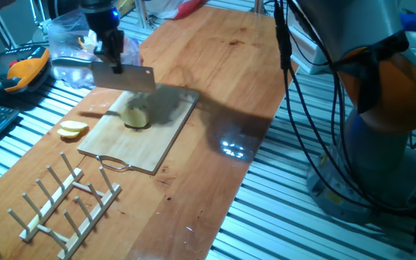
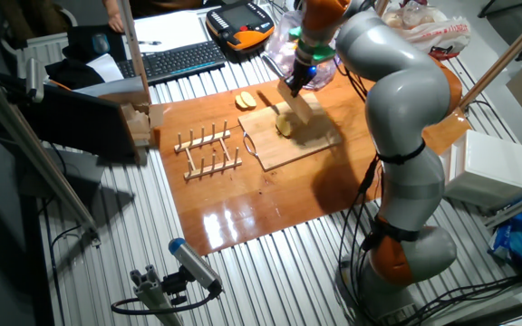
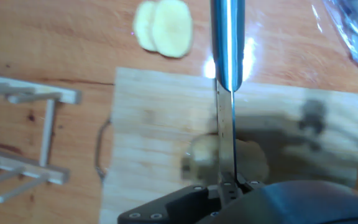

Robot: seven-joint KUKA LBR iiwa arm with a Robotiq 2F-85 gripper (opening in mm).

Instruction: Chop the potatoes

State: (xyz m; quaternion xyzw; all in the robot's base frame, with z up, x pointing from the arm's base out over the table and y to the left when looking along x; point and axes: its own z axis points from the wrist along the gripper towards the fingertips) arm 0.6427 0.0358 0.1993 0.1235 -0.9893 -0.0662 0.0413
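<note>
Couple of slices [image 1: 72,129] already lie on the table beside the cutting board [image 1: 161,148]. End effector [image 1: 109,50] pinches the cleaver [image 1: 123,77] above the potato chunk [image 1: 136,117]; most remains uncut.

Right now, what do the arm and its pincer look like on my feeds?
The arm has bulky rounded silver-grey segments with orange bands at the joints. Black cables hang loosely beside it. The black pincer sits under a wrist showing a small blue light. In the hand view its housing is dark, with small screws.
</note>
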